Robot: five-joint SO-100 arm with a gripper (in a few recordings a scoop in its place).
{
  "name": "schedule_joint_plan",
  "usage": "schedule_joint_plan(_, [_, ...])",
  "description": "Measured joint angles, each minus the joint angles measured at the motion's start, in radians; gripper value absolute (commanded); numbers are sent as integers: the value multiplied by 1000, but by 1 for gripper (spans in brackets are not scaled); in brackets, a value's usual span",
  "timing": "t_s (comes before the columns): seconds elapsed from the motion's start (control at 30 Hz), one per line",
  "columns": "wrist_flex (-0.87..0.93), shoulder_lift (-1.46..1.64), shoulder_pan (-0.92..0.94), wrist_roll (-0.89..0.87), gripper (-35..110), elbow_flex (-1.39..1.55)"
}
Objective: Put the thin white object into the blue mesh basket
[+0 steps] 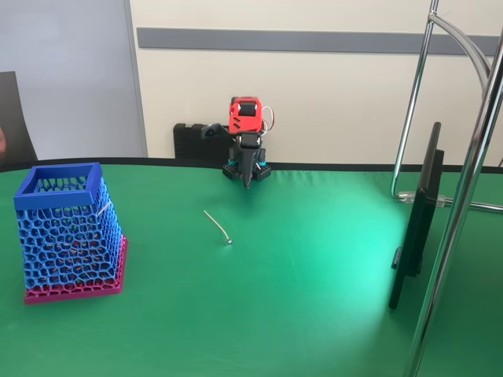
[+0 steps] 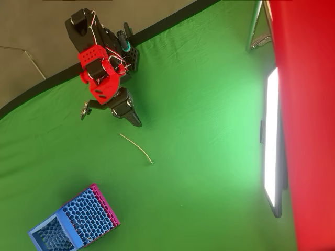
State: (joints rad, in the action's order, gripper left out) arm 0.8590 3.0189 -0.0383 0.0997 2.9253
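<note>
Thin white object (image 1: 217, 226) lies on green table (image 1: 314, 298), apart from blue mesh basket (image 1: 69, 232) (upright). Gripper (image 1: 248, 182) points down, fingers pressed together, empty.

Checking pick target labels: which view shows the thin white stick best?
Overhead view: the thin white object lies across the green cloth, its full curve seen from above. The fixed view shows it foreshortened, though its knob end is discernible.

My tool (image 1: 247, 182) hangs pointing down in the fixed view, too small for me to tell whether its jaws are parted. In the overhead view the picture's bottom edge cuts off the blue mesh basket (image 2: 57, 230) at its rim corner.
</note>
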Motion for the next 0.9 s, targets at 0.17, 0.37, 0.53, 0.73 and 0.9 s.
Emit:
schedule_joint_plan(0.17, [0,-193,44,-14,1,-149])
schedule_joint_plan(0.37, [58,-383,86,-87,1,-347])
schedule_joint_plan(0.53, [123,-541,84,-255,1,-505])
schedule_joint_plan(0.73, [178,-698,87,-494,1,-627])
schedule_joint_plan(0.9, [238,-839,87,-701,1,-727])
